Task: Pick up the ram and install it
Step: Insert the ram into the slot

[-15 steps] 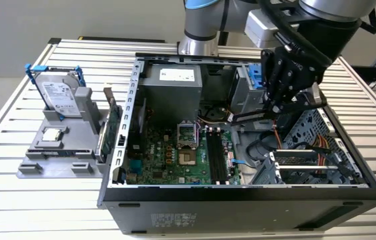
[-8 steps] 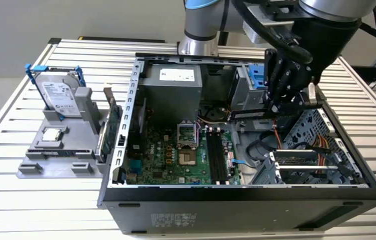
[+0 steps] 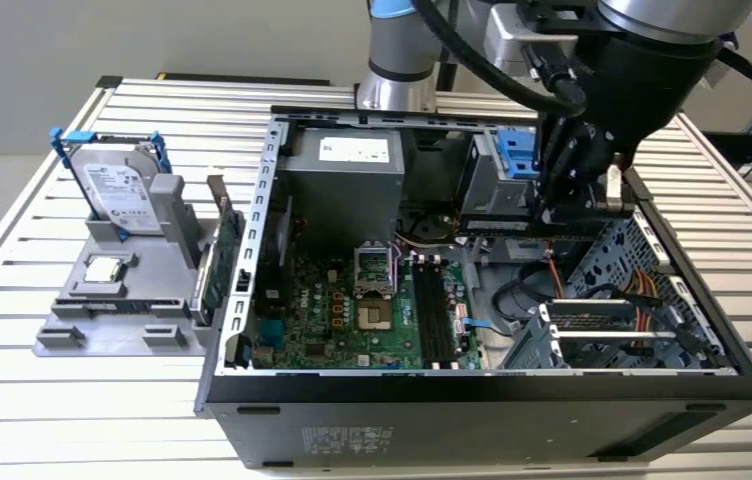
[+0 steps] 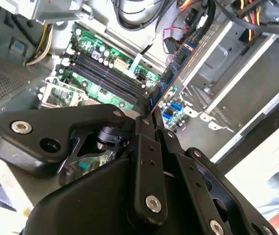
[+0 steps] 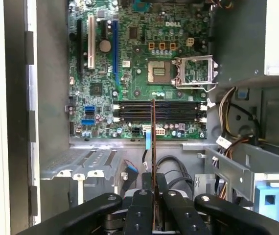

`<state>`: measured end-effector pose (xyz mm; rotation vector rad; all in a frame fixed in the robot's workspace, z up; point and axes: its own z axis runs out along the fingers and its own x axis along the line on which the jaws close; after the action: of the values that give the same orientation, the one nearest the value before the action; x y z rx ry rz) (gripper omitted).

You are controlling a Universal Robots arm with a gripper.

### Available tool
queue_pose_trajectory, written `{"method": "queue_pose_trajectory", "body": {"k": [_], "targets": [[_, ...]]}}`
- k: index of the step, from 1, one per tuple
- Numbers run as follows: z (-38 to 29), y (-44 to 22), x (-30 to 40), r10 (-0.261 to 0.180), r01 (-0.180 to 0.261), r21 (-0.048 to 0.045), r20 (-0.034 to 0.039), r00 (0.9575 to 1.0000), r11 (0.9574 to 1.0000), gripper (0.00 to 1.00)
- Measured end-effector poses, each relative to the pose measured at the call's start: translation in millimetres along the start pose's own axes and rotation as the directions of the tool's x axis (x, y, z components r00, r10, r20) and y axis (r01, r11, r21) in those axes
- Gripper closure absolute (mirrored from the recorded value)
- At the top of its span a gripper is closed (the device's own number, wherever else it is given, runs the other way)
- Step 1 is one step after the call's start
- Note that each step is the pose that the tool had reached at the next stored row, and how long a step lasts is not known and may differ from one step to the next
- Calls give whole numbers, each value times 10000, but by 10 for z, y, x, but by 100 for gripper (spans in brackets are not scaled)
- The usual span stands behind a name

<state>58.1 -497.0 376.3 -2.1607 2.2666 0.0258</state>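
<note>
One ram stick [image 5: 153,142] sits clamped edge-on in the closed claw [image 5: 154,188], jutting ahead of it toward the motherboard's [image 5: 129,73] black memory slots [image 5: 178,111], inside the open computer case [image 3: 483,410].

Open computer case [image 3: 483,420] on slatted table [image 3: 43,425]; hard drive [image 3: 120,195] upright in grey holder [image 3: 63,340] beside it.

Open case, slots clear from above

The memory slots [image 5: 159,111] lie bare on the motherboard [image 5: 129,63], with open air over them. The power supply [image 3: 343,170] rises tall near one end. The metal drive cage [image 3: 616,325] and loose cables [image 5: 171,166] crowd the other end, where the gripper [image 5: 154,183] hangs, clamped on the ram [image 5: 153,127].
</note>
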Motion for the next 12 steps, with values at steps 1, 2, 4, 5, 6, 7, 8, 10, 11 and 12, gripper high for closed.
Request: {"method": "queue_pose_trajectory", "body": {"k": [1,2,4,5,6,7,8,10,11,12], "targets": [[0,0,0,176,-176,3,1,9998,9998,100],[0,0,0,361,-361,7,2,9993,9993,100],[0,0,0,716,-716,13,5,9974,9974,100],[0,0,0,886,-886,16,5,9961,9961,100],[0,0,0,1059,-1059,19,7,9944,9944,100],[0,0,0,1240,-1240,22,8,9923,9923,100],[0,0,0,1418,-1418,26,9,9899,9899,100],[0,0,0,1775,-1775,32,12,9841,9841,100],[0,0,0,1952,-1952,35,14,9808,9808,100],[0,0,0,2119,-2119,38,16,9773,9773,100]]}}
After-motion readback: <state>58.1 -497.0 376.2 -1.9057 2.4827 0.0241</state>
